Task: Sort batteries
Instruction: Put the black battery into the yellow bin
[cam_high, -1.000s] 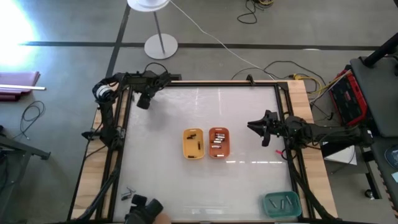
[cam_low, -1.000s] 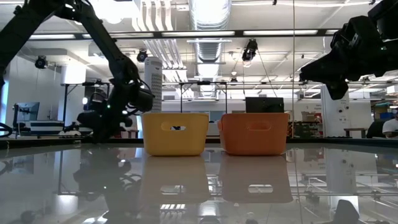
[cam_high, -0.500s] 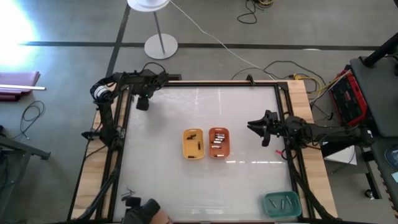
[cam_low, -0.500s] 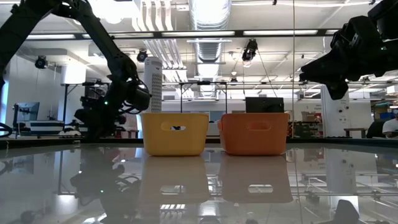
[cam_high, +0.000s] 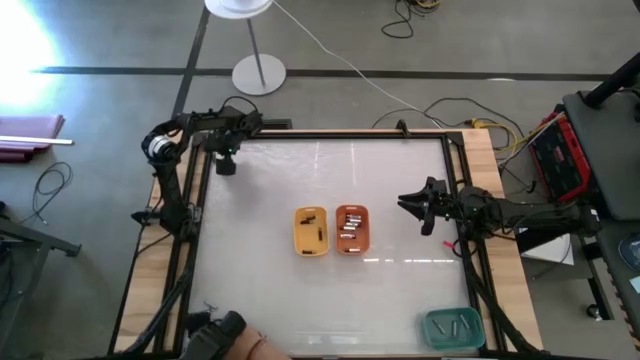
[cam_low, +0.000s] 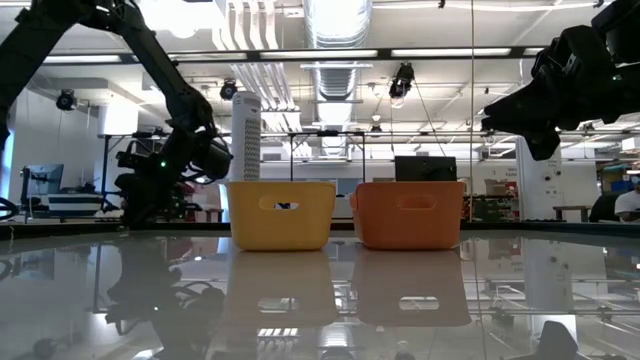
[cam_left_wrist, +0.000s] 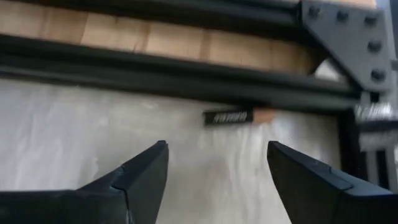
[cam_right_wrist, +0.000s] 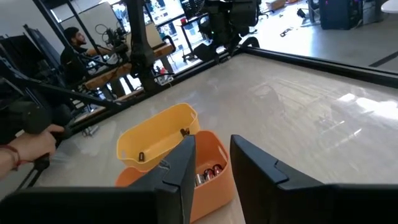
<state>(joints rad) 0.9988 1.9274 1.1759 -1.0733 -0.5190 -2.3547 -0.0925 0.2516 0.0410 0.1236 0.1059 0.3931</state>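
Observation:
Dark batteries (cam_high: 313, 225) lie in the yellow tray (cam_high: 298, 232), and silvery batteries (cam_high: 350, 229) lie in the orange tray (cam_high: 364, 232) beside it at mid-table. Both trays also show in the right wrist view, yellow (cam_right_wrist: 155, 140) and orange (cam_right_wrist: 217, 180). A teal tray (cam_high: 436, 330) with more batteries stands at the near right corner. My left gripper (cam_high: 225, 168) hovers open over the far left corner, its fingers (cam_left_wrist: 149, 168) wide apart above bare table. My right gripper (cam_high: 415, 212) hangs open right of the orange tray, aimed at both trays (cam_right_wrist: 212, 152).
A small dark strip with a tan end (cam_left_wrist: 230, 117) lies by the black frame rail (cam_left_wrist: 155, 62) under my left gripper. A person's hand with a dark device (cam_high: 225, 340) reaches in at the near left edge, by small loose pieces (cam_high: 207, 309). The table between the trays and the edges is bare.
My left gripper has swung a little toward the table's left edge, staying over the far left corner. The hand with the dark device at the near edge has shifted left.

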